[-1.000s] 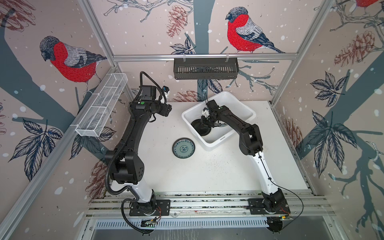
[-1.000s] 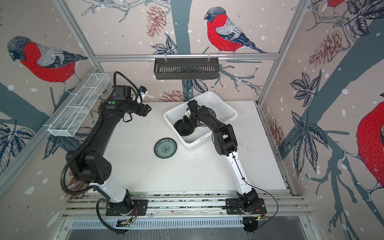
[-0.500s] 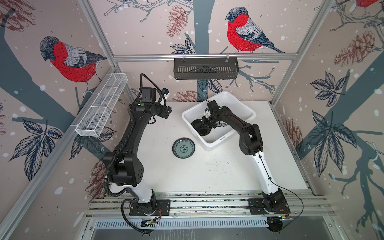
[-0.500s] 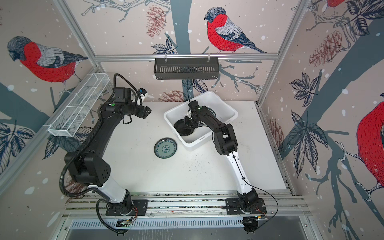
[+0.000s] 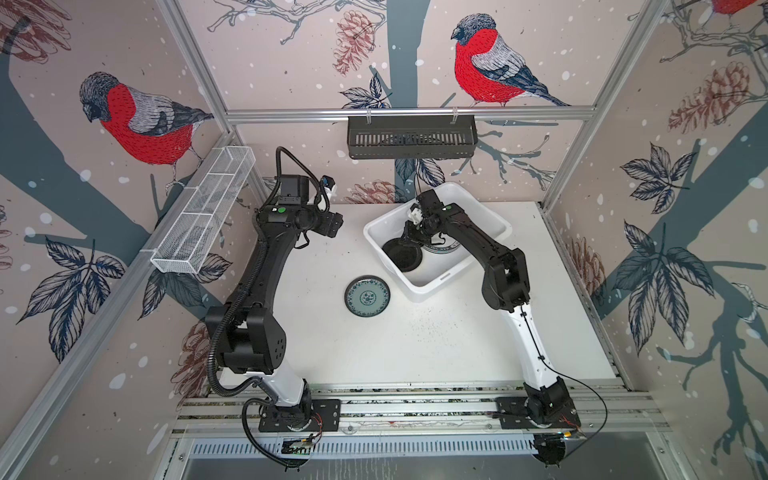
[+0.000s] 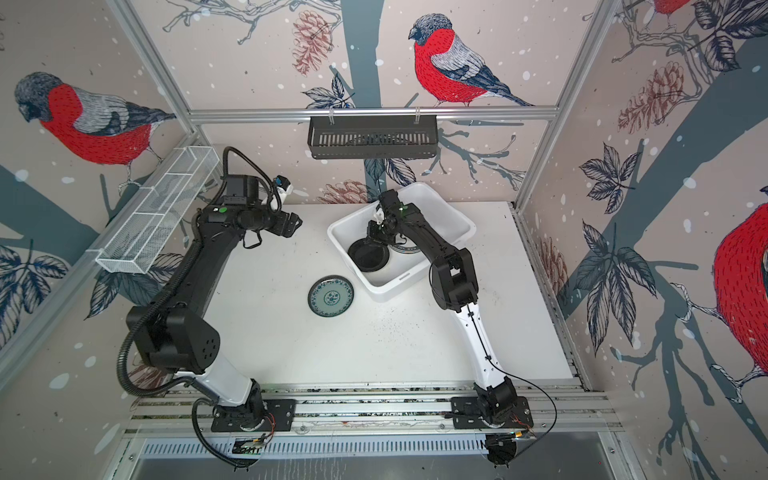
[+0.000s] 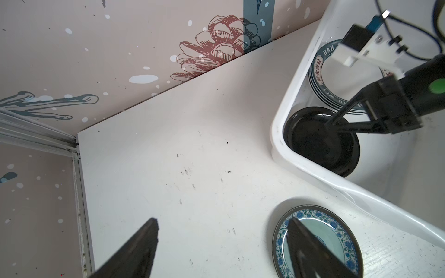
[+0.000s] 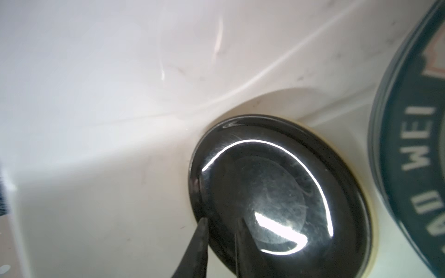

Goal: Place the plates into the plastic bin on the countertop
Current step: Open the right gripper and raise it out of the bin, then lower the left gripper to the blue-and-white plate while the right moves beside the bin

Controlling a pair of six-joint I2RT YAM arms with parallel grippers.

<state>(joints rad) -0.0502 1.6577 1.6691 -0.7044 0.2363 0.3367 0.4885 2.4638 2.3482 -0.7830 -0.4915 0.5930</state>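
The plate stack [image 7: 321, 72] sat in the plastic bin [image 5: 432, 284], right claw [image 8: 222, 221] rose empty and part open above the black plate [image 8: 277, 187] there, left claw [image 7: 222, 221] was spread; just the teal plate [image 5: 367, 297] left.

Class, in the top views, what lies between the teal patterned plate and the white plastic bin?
Only a narrow strip of bare countertop; the teal plate and the bin stand apart. Both top views show it.
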